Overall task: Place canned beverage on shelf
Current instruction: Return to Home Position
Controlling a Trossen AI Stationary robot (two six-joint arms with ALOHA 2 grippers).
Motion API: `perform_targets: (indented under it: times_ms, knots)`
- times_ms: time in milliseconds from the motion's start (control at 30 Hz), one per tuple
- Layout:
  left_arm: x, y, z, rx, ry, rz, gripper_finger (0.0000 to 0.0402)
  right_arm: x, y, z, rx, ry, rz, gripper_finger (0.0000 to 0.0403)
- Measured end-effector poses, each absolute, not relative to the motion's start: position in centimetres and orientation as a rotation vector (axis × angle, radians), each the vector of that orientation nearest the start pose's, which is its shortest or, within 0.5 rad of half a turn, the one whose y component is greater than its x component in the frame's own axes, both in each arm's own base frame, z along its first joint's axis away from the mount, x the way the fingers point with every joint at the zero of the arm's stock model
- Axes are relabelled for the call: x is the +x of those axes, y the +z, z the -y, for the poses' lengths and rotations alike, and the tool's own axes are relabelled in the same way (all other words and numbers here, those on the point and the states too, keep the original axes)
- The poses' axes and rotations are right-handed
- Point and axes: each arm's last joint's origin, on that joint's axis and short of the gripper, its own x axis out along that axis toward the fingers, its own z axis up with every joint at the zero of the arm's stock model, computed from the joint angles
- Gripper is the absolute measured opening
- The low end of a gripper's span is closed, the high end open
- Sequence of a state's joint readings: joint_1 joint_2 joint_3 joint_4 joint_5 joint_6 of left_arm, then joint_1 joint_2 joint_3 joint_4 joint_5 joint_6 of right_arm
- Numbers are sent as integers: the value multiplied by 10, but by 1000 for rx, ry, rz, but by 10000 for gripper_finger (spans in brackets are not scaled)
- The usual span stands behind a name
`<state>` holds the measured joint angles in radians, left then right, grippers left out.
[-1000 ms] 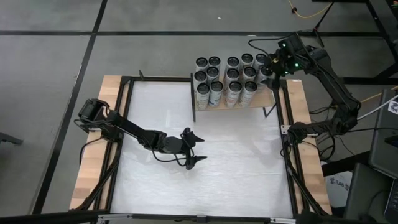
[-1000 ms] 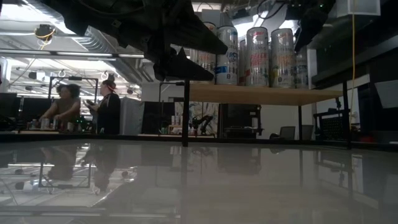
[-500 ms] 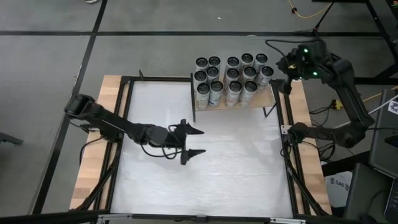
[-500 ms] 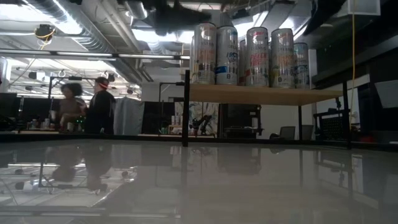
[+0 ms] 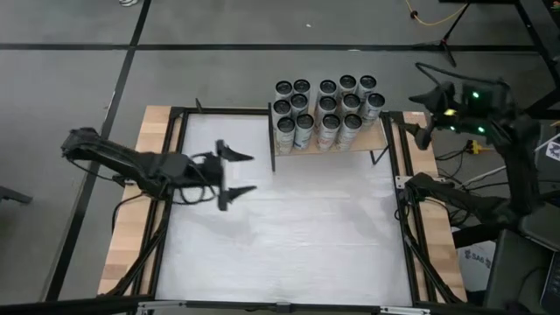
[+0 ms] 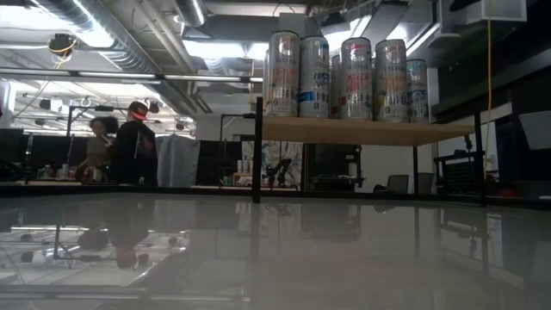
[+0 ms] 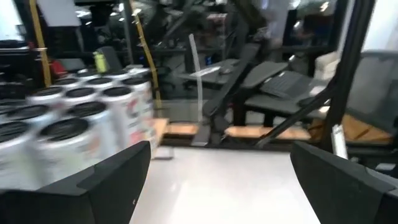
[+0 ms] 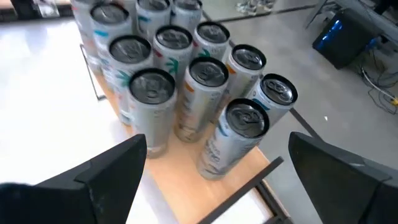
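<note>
Several canned beverages (image 5: 325, 109) stand upright on their bases, packed in rows on the shelf (image 5: 372, 140), a pale wood board on black posts at the table's far right. They also show in the low view (image 6: 344, 77) on the shelf (image 6: 370, 131). My left gripper (image 5: 238, 173) hangs open and empty over the white tabletop's left part, pointing level toward the table's right side. My right gripper (image 5: 421, 118) is open and empty beyond the shelf's right end, looking down on the cans (image 8: 193, 93). Neither gripper shows in the low view.
Black frame bars (image 5: 271, 140) run around the white tabletop (image 5: 297, 236), with pale wooden strips (image 5: 131, 236) along its left and right edges. Two people (image 6: 120, 155) stand in the room far behind the table.
My left gripper has risen out of the low view and drawn back toward the table's left edge, staying open. My right gripper has pulled away from the cans toward the right, past the table's edge, also open. The cans have stayed in place.
</note>
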<state>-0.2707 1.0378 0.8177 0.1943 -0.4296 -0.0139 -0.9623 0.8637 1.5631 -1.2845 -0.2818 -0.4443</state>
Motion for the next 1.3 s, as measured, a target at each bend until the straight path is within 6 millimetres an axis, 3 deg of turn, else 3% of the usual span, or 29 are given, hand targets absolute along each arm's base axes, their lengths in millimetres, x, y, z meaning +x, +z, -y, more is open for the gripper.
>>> perform_targets:
  times_ms: [267, 400, 500, 933, 1300]
  knots:
    - [161, 352, 30, 18, 230, -72, 382, 28, 457, 24, -39, -546, -518, 381]
    - [136, 350, 23, 25, 259, -96, 382, 21, 456, 12, 0, -519, -478, 381]
    - [126, 335, 20, 19, 265, -86, 382, 18, 456, 7, 26, -504, -449, 381]
    - [106, 231, 13, -53, 298, 71, 382, 20, 454, 6, 39, -437, -430, 381]
    - [96, 183, 11, -76, 296, 138, 382, 40, 442, 26, 92, -249, -322, 381]
